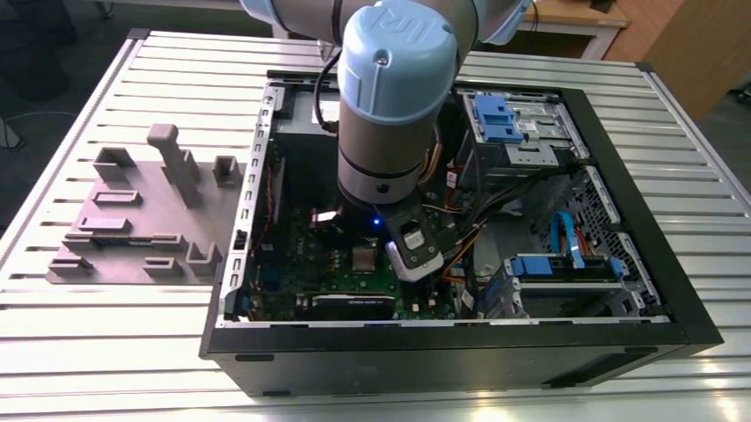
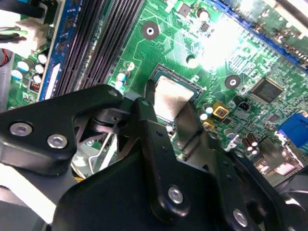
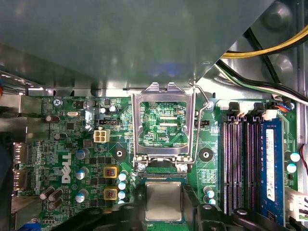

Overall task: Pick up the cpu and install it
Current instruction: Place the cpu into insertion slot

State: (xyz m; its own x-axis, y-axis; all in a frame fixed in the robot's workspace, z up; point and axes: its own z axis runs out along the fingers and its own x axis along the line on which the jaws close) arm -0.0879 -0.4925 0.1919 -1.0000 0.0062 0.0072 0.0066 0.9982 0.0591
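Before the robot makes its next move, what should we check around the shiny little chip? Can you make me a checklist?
1. Hinged frame flipped open, off the socket: ok.
2. Latch lever unhooked beside the frame: ok.
3. cpu over the socket, silver side up: ok.
4. cpu lying fully flat in the socket: cannot tell.
5. gripper centred on the cpu: ok.
6. gripper's hold on the cpu: cannot tell.
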